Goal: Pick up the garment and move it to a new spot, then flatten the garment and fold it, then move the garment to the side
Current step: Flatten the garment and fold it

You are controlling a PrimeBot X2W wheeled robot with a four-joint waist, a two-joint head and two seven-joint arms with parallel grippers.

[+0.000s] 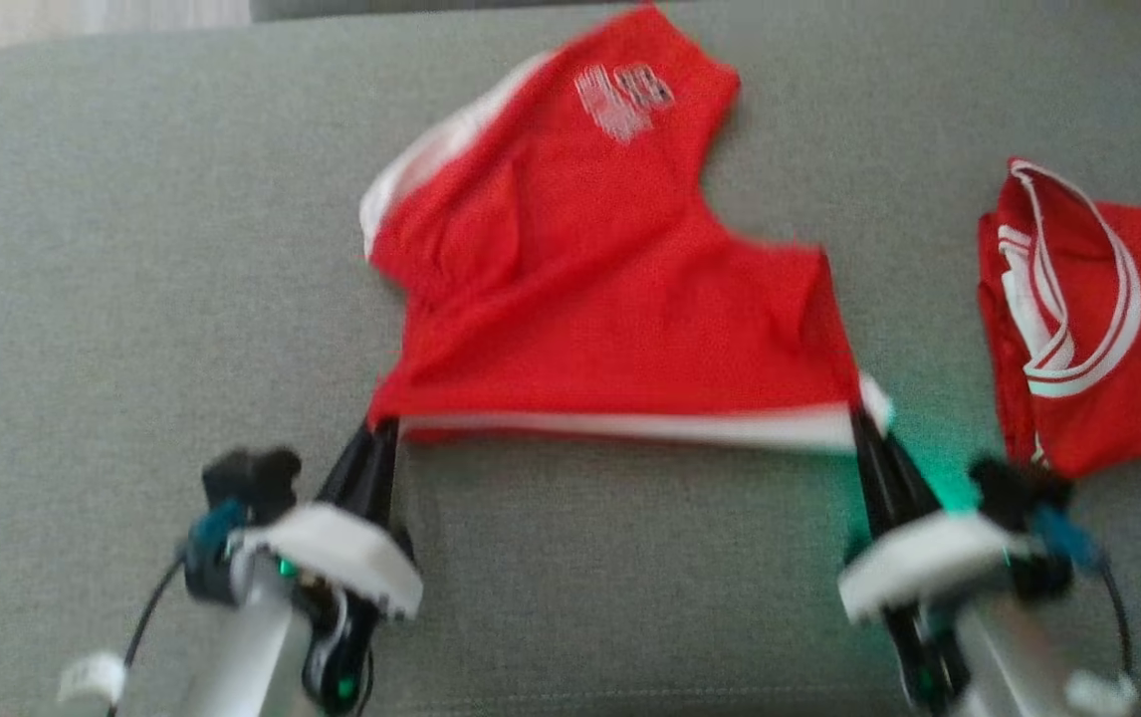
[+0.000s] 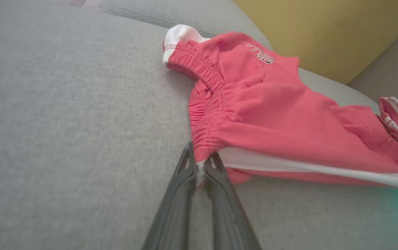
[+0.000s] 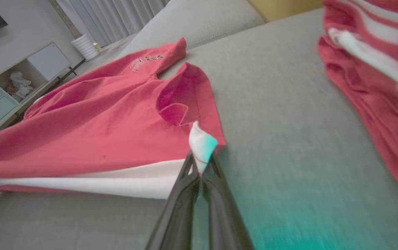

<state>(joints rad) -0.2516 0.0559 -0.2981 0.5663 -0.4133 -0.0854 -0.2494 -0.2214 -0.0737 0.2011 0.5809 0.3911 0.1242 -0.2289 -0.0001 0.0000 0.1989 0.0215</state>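
nearest, the left gripper (image 1: 381,428) is pinching the near left corner of the red garment (image 1: 610,299), fingers pressed together on the cloth; the right gripper (image 1: 861,423) is pinching its white-striped right corner likewise. the garment is lying spread on the grey sofa cushion (image 1: 132,299). a second red garment (image 1: 1098,329) is sitting apart at right. farther off, an open cabinet compartment (image 3: 4,78) is holding pale, blurred items.

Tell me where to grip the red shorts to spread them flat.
Grip the red shorts at both ends of the white side stripe: the gathered waistband corner and the leg hem corner, coming low from the near side. That edge lies straight and nearest the robot. The left end effector and right end effector are shut on those corners.
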